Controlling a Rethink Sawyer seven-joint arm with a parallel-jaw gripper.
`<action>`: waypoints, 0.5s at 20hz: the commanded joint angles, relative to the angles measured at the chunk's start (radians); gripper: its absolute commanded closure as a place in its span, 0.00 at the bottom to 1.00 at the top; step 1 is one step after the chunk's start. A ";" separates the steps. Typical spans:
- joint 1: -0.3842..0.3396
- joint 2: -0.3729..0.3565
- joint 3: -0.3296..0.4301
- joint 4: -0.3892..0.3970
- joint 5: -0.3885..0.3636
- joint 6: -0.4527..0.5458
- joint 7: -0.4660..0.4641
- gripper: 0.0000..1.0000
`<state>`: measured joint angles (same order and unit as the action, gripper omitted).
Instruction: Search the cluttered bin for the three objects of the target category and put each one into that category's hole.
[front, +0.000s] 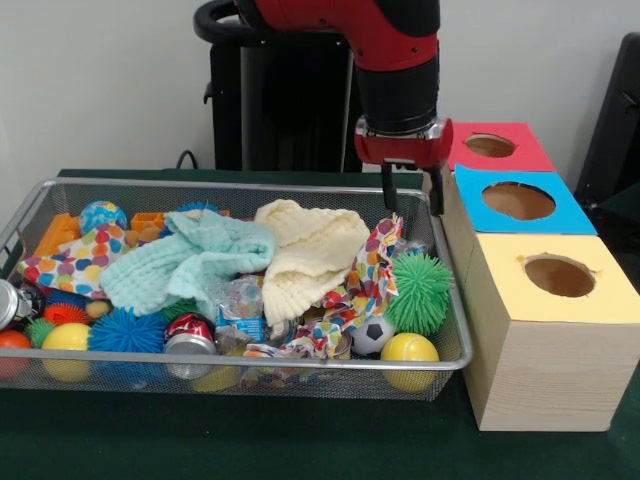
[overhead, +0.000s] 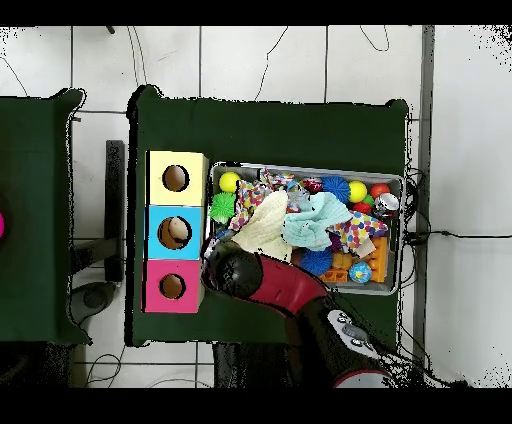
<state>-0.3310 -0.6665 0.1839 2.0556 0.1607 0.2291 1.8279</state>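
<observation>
- Front view has the wire bin (front: 440, 362) packed pretty full on the green counter (front: 300, 440), long mesh basket with a shiny rim.
- Stuff inside: a mint green cloth (front: 185, 262) and a cream cloth (front: 310, 250) piled on top in the middle, plus a dotted multicolour fabric (front: 70, 262) on the left and another strip of it (front: 365, 285) running down the right side.
- Balls everywhere: green spiky ball (front: 418, 292) at the right end, yellow ball (front: 409, 352) right in front of it, a little soccer ball (front: 372, 335) beside that, blue spiky ball (front: 125, 332) and another yellow ball (front: 66, 340) on the left.
- Also a red can (front: 189, 335) near the front wall and orange blocks (front: 55, 232) at the back left.
- Wooden box (front: 545, 350) sits just beside the bin's right end, three holes on top: yellow panel hole (front: 559, 275), blue panel hole (front: 518, 200), red panel hole (front: 490, 145).
- Tool (front: 411, 200) hangs over the bin's back right corner, next to the blue section, two dark fingers pointing down, spread apart, nothing between them.
- Overhead view shows something pale sitting inside the blue hole.
</observation>
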 joint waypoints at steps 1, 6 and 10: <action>0.092 -0.026 -0.187 -0.153 0.003 0.121 0.169 0.00; 0.157 -0.016 -0.275 -0.192 0.000 0.146 0.174 0.00; 0.168 -0.013 -0.288 -0.194 0.024 0.095 0.189 0.00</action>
<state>-0.1728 -0.6786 -0.0205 1.9853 0.1601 0.2717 1.8279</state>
